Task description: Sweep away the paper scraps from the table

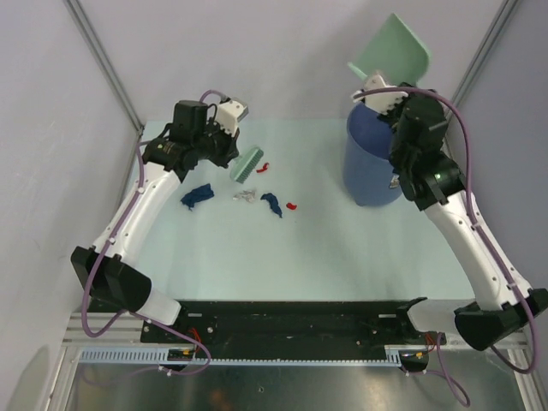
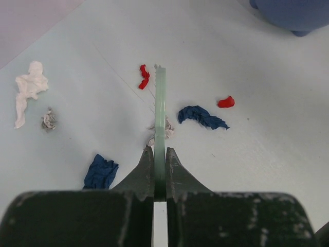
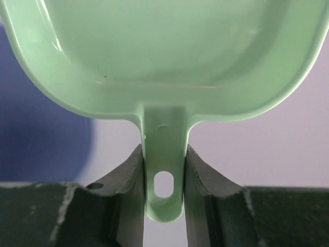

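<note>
From above, the table [image 1: 223, 257] carries the paper scraps [image 1: 272, 203] in a loose group left of centre: two dark blue, a pale grey one between them and two red; all lie on the bare surface, well apart from the bin [image 1: 372, 167], which stands near the far right corner. The left gripper [image 1: 229, 147] is clamped on the brush [image 1: 248, 164], which lies just beyond the scraps on their far side; whether its bristles touch the table cannot be told. The right gripper [image 1: 377, 88] grasps the dustpan [image 1: 390, 56], held tilted in the air above the bin.

In the left wrist view the left gripper [image 2: 160, 154] has both fingers pressed against the brush [image 2: 161, 108], seen edge-on and pointing away; a red scrap [image 2: 144, 76] lies just left of its tip; a second red bit and a dark blue scrap [image 2: 201, 116] lie to its right; another dark blue piece, a grey scrap [image 2: 49, 119] and a white scrap [image 2: 30, 87] lie to its left; a pale bit sits partly hidden behind the brush.

In the right wrist view the right gripper [image 3: 164, 164] is closed on the handle of the dustpan [image 3: 169, 51], one finger on each side, the pan's hollow facing the camera; the bin [image 3: 41, 118] is a blue blur at the left.
</note>
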